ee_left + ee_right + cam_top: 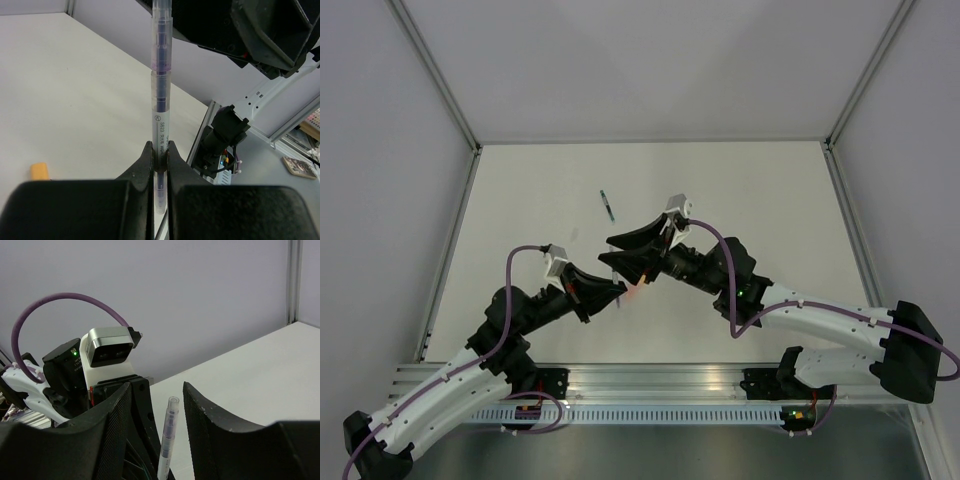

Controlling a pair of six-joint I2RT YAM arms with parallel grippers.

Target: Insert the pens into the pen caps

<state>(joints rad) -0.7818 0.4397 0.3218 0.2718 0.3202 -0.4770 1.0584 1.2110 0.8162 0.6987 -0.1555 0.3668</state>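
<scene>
My left gripper (160,147) is shut on a thin clear grey-white pen (161,100) with a dark purple core and holds it off the table. The pen's far end, a clear cap-like section, reaches between the fingers of my right gripper (157,390), which is open around the pen (168,437) without touching it. In the top view both grippers, left (618,290) and right (608,251), meet above the table's middle. A dark teal-green pen (607,205) lies on the table beyond them. A stubby orange-yellow cap (39,171) lies on the table. The orange pen is out of view.
The white table (750,190) is boxed in by pale walls with metal corner posts (440,70). A slotted metal rail (650,385) runs along the near edge by the arm bases. The left wrist camera housing (107,347) and its purple cable sit close in front of the right gripper.
</scene>
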